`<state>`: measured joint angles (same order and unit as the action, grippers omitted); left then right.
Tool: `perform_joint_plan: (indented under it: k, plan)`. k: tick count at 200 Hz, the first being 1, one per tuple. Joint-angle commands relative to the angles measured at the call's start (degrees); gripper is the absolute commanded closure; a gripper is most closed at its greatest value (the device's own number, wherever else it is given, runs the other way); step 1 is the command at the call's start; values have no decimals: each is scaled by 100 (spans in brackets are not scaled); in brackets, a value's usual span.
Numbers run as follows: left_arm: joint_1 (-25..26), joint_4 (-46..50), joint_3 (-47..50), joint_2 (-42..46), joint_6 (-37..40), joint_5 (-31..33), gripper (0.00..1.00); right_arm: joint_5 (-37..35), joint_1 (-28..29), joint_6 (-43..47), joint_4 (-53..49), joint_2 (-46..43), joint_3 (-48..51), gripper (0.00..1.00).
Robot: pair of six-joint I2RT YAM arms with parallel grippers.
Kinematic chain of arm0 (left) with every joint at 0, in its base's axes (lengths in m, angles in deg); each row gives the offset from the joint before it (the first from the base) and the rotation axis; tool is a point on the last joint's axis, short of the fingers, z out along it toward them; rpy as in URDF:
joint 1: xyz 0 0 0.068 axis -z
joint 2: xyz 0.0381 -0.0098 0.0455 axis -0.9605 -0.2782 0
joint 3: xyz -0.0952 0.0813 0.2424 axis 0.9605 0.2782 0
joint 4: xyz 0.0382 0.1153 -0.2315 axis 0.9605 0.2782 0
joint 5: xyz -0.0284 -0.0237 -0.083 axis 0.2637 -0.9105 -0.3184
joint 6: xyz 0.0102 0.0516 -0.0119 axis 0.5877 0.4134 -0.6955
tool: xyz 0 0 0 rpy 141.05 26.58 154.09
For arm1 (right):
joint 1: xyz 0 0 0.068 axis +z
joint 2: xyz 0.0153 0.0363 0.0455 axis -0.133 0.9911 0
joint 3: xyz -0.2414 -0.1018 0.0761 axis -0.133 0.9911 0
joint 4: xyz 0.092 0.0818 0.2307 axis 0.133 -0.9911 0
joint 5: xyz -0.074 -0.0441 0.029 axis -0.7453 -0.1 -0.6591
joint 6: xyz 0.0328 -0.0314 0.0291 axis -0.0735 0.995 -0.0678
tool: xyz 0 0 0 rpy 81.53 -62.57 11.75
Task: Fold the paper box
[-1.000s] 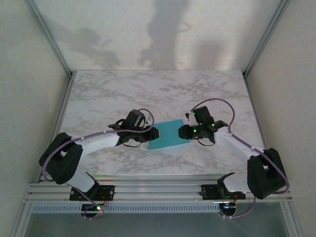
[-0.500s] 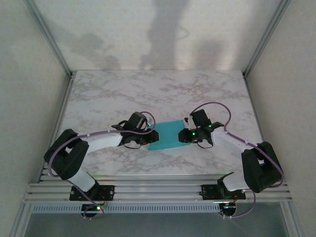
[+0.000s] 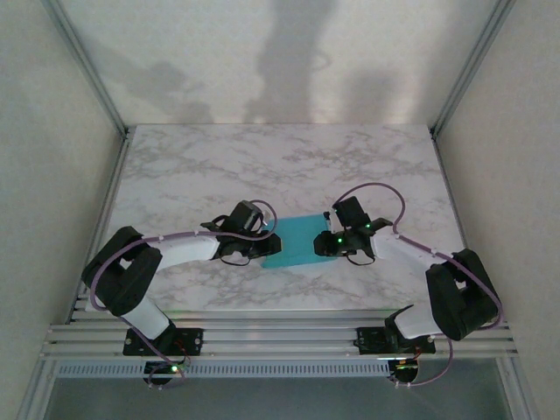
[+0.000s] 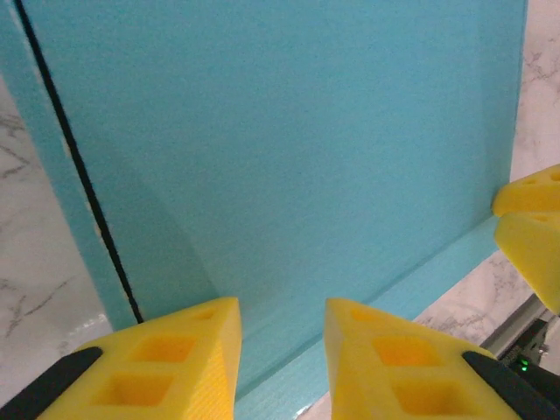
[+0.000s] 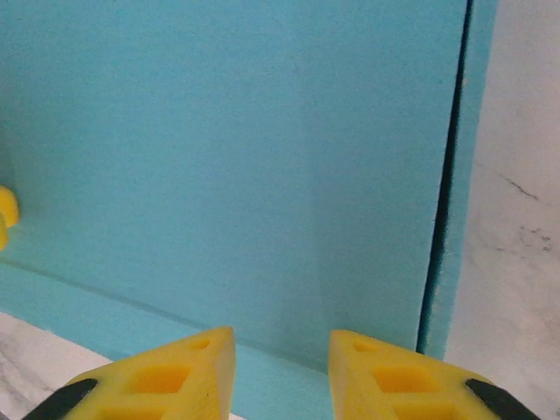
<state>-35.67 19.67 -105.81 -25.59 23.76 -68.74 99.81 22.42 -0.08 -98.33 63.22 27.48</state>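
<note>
The paper box (image 3: 297,240) lies flat on the marble table, turquoise side up, between the two arms. My left gripper (image 3: 267,242) hangs at its left edge and my right gripper (image 3: 326,241) at its right edge. In the left wrist view the box (image 4: 289,149) spreads wide, with a creased strip running past my open left gripper (image 4: 282,350); yellow fingertips (image 4: 532,229) of the other gripper show at the right. In the right wrist view the box (image 5: 236,157) has a dark slit and a narrow side strip; my right gripper (image 5: 282,363) stands open over a crease.
The marble table (image 3: 280,166) reaches back to white walls with metal frame posts (image 3: 92,70) on both sides. An aluminium rail (image 3: 280,337) carries the arm bases along the near edge. Purple cables loop over both arms.
Both grippers have come down a little at either side of the box. The box has stayed flat in place.
</note>
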Motion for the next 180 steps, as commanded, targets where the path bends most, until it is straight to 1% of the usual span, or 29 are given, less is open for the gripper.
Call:
perform_joint_plan:
  k: [1, 13, 32, 51, 67, 75, 89, 94, 102, 110, 130, 151, 180]
  plan:
    - [28, 161, -138, 238, 224, 401, 68, -23, 46, -148, 121, -397, 19, 66]
    - [28, 196, -192, 409, 294, 410, 67, -55, 37, -148, 76, -556, -36, 65]
    - [-19, 345, -229, 594, 348, 457, 60, -56, -57, -66, -35, -688, -103, 56]
    - [-98, 490, -213, 736, 401, 499, 54, 35, -257, 56, -136, -694, -166, 53]
    - [-216, 563, -161, 826, 424, 517, 49, 146, -391, 163, -180, -682, -180, 45]
    - [-268, 566, -126, 840, 432, 488, 47, 244, -450, 221, -181, -670, -175, 38]
    - [-319, 559, -73, 840, 463, 449, 41, 402, -526, 288, -168, -637, -156, 15]
    - [-324, 559, -48, 840, 467, 441, 39, 485, -566, 312, -146, -624, -137, 9]
    - [-328, 525, -19, 831, 475, 407, 29, 618, -627, 343, -87, -615, -95, 1]
    - [-337, 466, 11, 819, 476, 359, 19, 775, -699, 375, -12, -580, -44, 1]
    - [-354, 300, 58, 749, 467, 229, 1, 1112, -840, 479, 138, -405, -13, 1]
    - [-361, 103, 87, 633, 424, 80, 0, 1412, -913, 602, 271, -160, -59, 1]
    - [-359, -83, 137, 471, 364, 15, 0, 1394, -935, 693, 383, 163, -144, 1]
